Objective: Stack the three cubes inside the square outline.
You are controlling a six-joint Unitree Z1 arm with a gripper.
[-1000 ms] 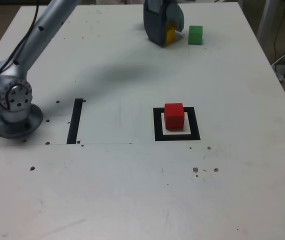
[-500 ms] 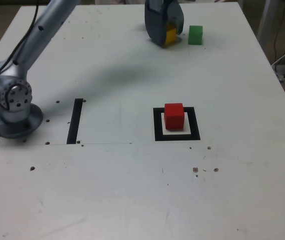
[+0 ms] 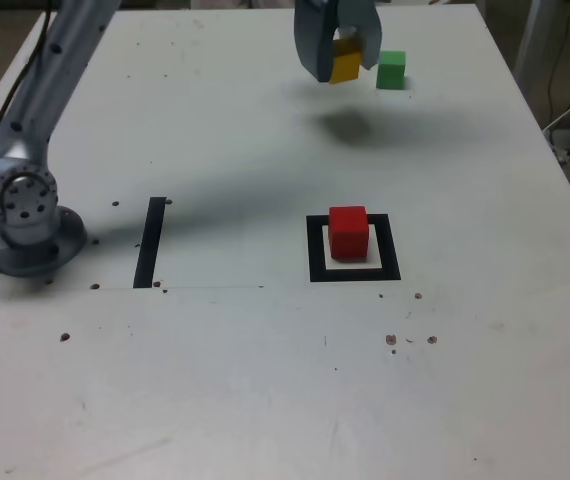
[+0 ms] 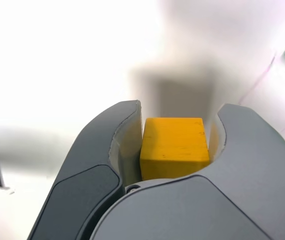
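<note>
One yellow cube (image 3: 345, 67) is hanging clenched in the gripper (image 3: 346, 62); off-centre lowering risks toppling the red cube (image 3: 348, 231).

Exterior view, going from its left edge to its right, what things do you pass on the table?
Robot base → black strip → yellow cube held up in the gripper → red cube inside the square outline → green cube.

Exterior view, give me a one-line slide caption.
Gripper lifts the yellow cube above the table, green cube beside it, red cube in the square outline.
</note>
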